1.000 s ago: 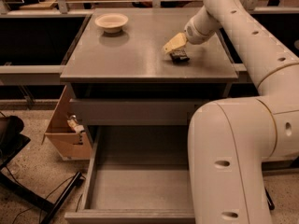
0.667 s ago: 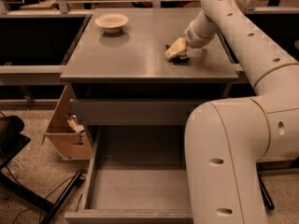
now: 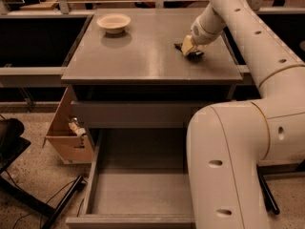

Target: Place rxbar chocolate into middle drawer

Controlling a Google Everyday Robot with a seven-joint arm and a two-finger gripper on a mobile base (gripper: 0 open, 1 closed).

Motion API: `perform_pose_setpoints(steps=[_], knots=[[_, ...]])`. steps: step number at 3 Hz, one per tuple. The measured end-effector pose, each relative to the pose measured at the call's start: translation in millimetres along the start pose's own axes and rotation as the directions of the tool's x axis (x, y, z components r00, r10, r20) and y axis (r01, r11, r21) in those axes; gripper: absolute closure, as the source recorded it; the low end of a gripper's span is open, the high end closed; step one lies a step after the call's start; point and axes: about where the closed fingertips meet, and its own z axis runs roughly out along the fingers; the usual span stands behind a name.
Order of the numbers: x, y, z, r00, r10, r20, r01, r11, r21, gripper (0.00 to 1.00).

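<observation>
Tool [image 3: 189,46] sits low on the counter [image 3: 143,56], right on top of the dark snack bar [image 3: 195,55], probably to pick it up, but I cannot tell if it has hold of it; the drawer [image 3: 136,192] below is open, ready to take the bar.

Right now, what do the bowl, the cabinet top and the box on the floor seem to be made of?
The bowl is likely ceramic or plastic: cream and smooth, with a soft sheen. The cabinet top is probably painted metal: grey, flat and faintly reflecting. The box looks like cardboard: brown and matte, with an open flap. The claw sits low on the top's right side.
</observation>
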Motion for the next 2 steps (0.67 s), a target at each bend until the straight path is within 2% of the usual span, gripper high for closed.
perform_pose_setpoints(steps=[1,2], knots=[[-3.0,0.3,-5.0,1.000,0.000,0.000,0.000,1.0000,0.000,0.96],[-3.1,0.4,-5.1,1.000,0.000,0.000,0.000,1.0000,0.000,1.00]])
